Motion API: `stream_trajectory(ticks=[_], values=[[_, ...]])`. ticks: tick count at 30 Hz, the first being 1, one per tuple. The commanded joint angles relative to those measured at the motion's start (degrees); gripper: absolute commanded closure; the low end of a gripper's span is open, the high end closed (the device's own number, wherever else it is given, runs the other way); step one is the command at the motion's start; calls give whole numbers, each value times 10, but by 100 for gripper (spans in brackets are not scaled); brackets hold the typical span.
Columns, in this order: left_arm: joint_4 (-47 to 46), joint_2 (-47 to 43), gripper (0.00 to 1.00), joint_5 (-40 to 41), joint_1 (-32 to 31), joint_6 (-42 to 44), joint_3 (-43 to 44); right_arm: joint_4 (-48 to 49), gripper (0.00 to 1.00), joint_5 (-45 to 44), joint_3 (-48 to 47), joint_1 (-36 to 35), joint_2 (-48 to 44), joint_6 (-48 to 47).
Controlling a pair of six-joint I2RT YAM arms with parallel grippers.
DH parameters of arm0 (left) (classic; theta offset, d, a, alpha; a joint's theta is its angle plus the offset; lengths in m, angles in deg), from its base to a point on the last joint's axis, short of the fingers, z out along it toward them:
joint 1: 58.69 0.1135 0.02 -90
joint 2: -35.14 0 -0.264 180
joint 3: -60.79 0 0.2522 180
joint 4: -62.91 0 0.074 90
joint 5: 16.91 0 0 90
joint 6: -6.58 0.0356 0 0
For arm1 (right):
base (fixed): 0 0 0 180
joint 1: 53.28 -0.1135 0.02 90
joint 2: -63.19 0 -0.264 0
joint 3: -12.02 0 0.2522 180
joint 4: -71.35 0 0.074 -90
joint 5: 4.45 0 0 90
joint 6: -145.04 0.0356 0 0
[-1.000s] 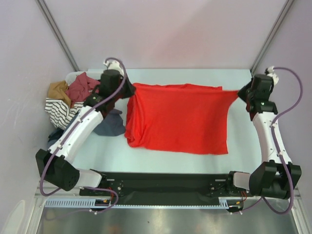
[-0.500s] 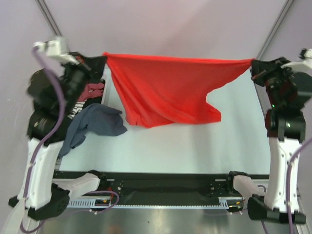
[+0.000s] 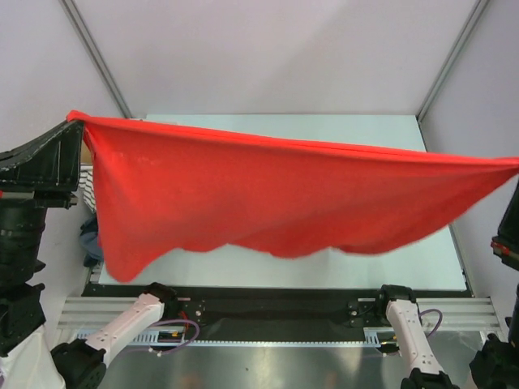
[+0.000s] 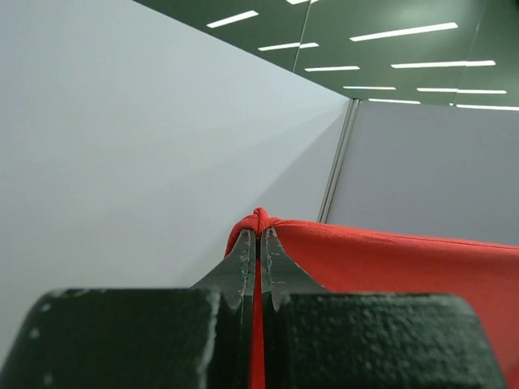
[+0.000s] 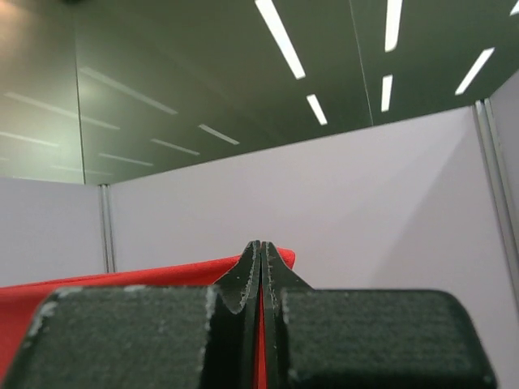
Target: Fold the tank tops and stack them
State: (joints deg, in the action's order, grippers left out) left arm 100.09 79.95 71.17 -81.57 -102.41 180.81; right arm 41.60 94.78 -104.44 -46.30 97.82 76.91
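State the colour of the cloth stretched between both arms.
The tank top is plain bright red, clearest in the top external view.

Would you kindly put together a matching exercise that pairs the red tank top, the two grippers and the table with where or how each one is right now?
Things:
1. red tank top
2. left gripper
3. right gripper
4. table

States:
A. shut on red cloth that runs off to the left in its own wrist view
B. pale surface, partly hidden beneath the hanging cloth
C. stretched in the air between the two arms
D. shut on red cloth that runs off to the right in its own wrist view

Pairs: 1-C, 2-D, 3-A, 4-B
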Motion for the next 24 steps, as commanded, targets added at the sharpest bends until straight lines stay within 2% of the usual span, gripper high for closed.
stream_trajectory(ticks=[1,6,10,16,20,24], values=[[-11,47,100,16,-1,4,32,-21,100,-26,-35,4,56,-24],[28,162,100,70,-1,25,149,-46,100,-13,-99,6,152,4],[11,236,100,89,3,36,171,-15,100,-9,-84,7,223,27],[-13,344,100,46,53,6,205,44,100,2,-87,7,336,55],[-26,395,100,24,86,-15,234,60,100,14,-130,7,411,75],[-45,424,100,2,93,-11,285,44,100,19,-225,7,482,73]])
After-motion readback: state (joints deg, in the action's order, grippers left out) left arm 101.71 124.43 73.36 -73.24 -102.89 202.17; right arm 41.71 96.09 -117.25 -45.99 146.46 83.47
